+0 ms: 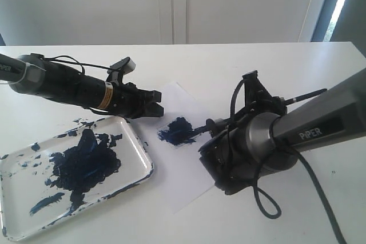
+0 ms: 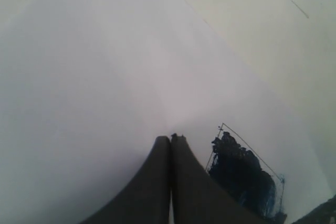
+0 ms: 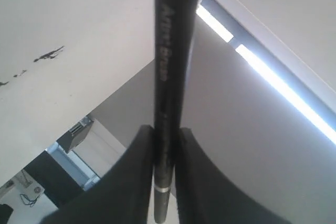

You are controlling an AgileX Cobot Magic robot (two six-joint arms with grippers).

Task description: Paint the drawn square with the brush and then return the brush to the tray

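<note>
Brush (image 3: 170, 51), long, thin and black, carries blurred grey lettering along its shaft, possibly "Artist Brush". The right gripper (image 3: 165, 132) clamps it narrowly between both fingers, and white "PiPER" marks that arm's grey sleeve (image 1: 314, 132). The brush tip lies at the thin-lined drawn square (image 1: 177, 131), which is mostly filled with uneven dark blue paint, on a white paper sheet (image 1: 189, 187). The left gripper (image 2: 170, 141), jaws pressed together on nothing, sits at the sheet's edge. A shallow white rounded tray (image 1: 137, 161), smeared blue, lies just beside the sheet. White table (image 1: 257, 61) lies open behind.
</note>
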